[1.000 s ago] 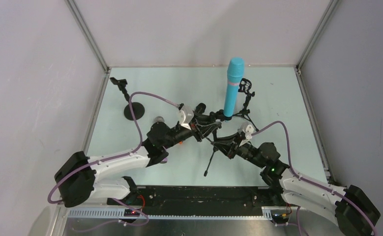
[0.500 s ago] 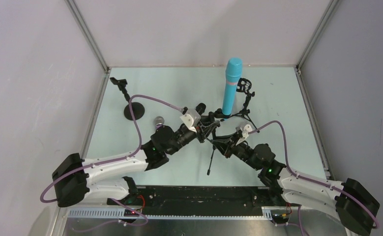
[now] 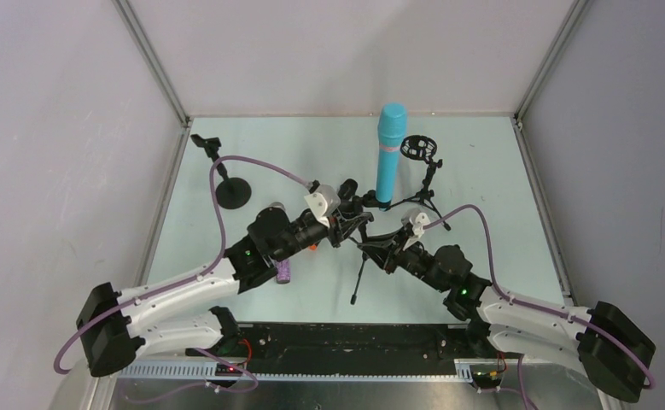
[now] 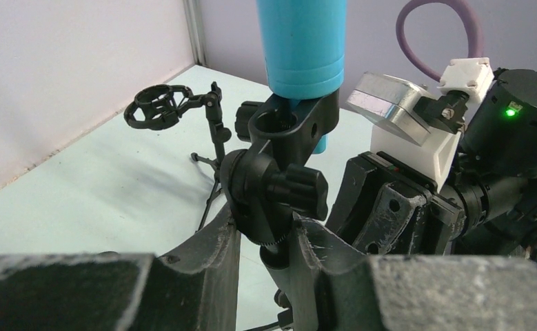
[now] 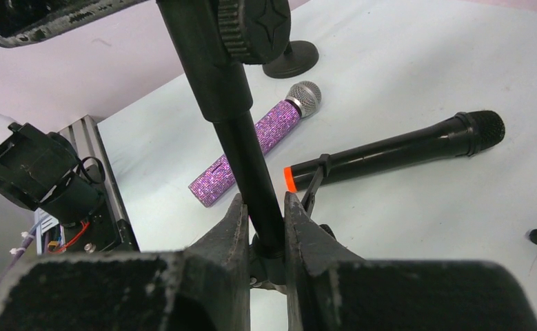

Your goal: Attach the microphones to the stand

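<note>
Straight above my left claw (image 4: pixel 265 238), which grips the stand's swivel joint (image 4: pixel 269 183), the turquoise microphone (image 4: pixel 300 41) stands upright in its clip (image 4: pixel 296 121), long axis vertical. Lower down, my right claw (image 5: pixel 262 224) is clamped on the stand pole (image 5: pixel 241 131).

A turquoise-blue microphone (image 3: pixel 387 158) stands upright high above the pale green table (image 3: pixel 491 171), its lower end at the top of a thin black stand (image 3: pixel 361 275), where the left gripper (image 3: pixel 351 224) and right gripper (image 3: pixel 370 248) meet. A tripod stand with a ring mount (image 3: pixel 420 148) is just beside it, a round-base stand (image 3: pixel 230 193) sits well apart at the left, and a purple glitter microphone (image 3: pixel 283 272) peeks from under the left arm.
</note>
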{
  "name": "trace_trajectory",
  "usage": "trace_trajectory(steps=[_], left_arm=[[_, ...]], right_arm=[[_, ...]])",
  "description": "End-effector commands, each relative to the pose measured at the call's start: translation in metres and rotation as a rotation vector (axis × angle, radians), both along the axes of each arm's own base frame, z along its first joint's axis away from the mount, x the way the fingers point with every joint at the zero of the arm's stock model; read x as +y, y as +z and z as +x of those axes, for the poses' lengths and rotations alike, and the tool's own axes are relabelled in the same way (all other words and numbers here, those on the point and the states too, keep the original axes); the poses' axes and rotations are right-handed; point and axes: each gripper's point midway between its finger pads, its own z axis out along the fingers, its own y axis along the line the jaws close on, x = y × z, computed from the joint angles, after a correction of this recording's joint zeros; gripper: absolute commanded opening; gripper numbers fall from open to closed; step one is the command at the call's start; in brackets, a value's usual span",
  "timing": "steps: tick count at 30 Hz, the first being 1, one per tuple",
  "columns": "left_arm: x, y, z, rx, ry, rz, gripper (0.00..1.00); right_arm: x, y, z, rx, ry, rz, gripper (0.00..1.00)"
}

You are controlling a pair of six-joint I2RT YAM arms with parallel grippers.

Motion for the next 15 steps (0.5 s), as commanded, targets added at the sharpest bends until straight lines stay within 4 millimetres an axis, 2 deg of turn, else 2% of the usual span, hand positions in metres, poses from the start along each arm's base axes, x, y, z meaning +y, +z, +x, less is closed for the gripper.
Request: trace_trajectory(steps=[1,5,8,12,15], left_arm=[[0.056,0.196,-0.051,-0.399,-0.061,-0.463,0.00],[0.059,0.205,-0.061,-0.437,-0.094,-0.479,0.00],[0.059,0.211,-0.071,-0.467,-0.150,-0.484,0.00],[0.045,0.201,-0.084,-0.439,-0.270,-0.458,0.00],[0.028,0.179,-0.089,-0.397,-0.359,-0.409,0.00]], right_arm=[[-0.060,-0.103,0.024,0.301,-0.338,-0.217,0.00],[-0.061,-0.109,0.019,0.307,-0.326,-0.213,0.00],[-0.048,-0.101,0.010,0.274,-0.229,-0.181,0.00],[-0.028,-0.073,-0.004,0.174,-0.070,-0.134,0.00],[-0.016,-0.039,-0.011,0.111,0.017,-0.094,0.00]])
